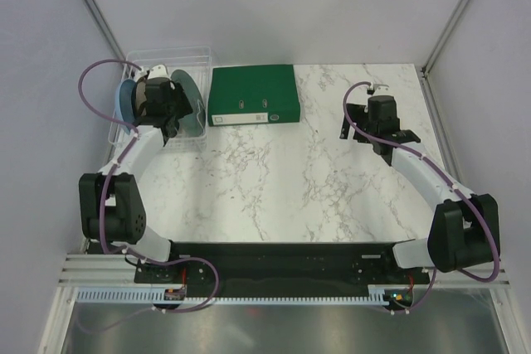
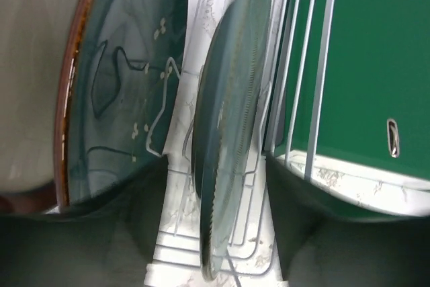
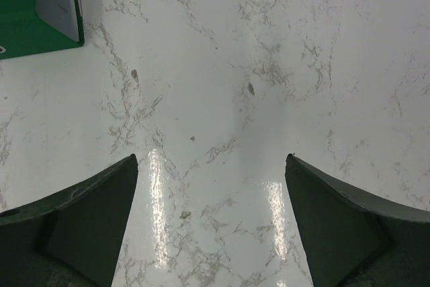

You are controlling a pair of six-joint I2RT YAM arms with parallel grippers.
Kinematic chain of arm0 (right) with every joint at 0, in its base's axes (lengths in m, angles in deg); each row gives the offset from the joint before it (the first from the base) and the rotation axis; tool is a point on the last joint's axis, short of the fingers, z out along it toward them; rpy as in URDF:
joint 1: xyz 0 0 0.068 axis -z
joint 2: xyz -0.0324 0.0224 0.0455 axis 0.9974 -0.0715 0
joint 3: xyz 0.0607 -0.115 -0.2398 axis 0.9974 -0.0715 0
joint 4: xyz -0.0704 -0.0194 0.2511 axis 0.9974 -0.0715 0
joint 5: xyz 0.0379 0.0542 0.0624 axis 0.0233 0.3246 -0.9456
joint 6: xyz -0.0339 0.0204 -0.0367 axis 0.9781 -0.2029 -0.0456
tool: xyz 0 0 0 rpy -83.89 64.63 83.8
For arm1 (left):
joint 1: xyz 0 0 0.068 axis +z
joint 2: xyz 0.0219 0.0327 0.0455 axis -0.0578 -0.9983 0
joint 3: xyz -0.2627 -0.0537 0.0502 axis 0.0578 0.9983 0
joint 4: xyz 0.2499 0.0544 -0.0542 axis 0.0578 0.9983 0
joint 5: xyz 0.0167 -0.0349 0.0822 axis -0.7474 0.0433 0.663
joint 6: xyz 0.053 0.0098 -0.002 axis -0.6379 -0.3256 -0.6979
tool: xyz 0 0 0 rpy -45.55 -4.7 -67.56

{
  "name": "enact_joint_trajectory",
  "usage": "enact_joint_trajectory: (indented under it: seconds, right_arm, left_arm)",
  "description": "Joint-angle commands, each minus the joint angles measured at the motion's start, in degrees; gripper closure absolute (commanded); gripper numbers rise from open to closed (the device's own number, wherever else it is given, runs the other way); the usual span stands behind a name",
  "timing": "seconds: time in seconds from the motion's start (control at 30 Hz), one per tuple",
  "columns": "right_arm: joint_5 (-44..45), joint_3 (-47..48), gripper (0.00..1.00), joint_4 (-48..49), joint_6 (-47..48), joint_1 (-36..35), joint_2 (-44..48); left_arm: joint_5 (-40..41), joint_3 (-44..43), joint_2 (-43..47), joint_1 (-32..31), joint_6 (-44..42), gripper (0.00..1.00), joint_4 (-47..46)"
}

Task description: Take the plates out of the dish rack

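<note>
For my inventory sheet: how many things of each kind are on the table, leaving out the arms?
Plates: 3
Dish rack: 1
Green binder: 1
Total: 5

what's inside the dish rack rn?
On edge in the dish rack: a light blue plate leftmost, a grey-green plate rightmost. The left gripper hides the middle from above; its wrist camera shows a brown-rimmed plate there.
</note>
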Motion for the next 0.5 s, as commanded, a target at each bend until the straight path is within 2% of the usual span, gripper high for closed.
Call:
enact_joint_trajectory:
  seconds: [0.0,0.07,0.13,0.47]
  right_arm:
    - [-1.16,2.33,0.02,1.78,-1.04,-0.07,-0.62]
    - [-1.51,2.24,0.02,1.78,-1.04,0.02,-0.71]
    - [-1.6,2.15,0.02,1.78,-1.21,0.02,-0.8]
    - [-4.06,1.54,0.07,1.96,-2.27,0.02,-0.63]
  left_arm:
    - [4.52,-3.86,-2.01,-0.51,-2.76,0.63,-4.27]
    - [4.53,-4.57,-2.45,-0.68,-2.85,0.87,-4.53]
    - [4.44,-5.1,-2.98,-1.03,-3.03,0.98,-4.45]
    - [11.46,-9.31,-0.88,-4.81,-6.0,0.98,-4.01]
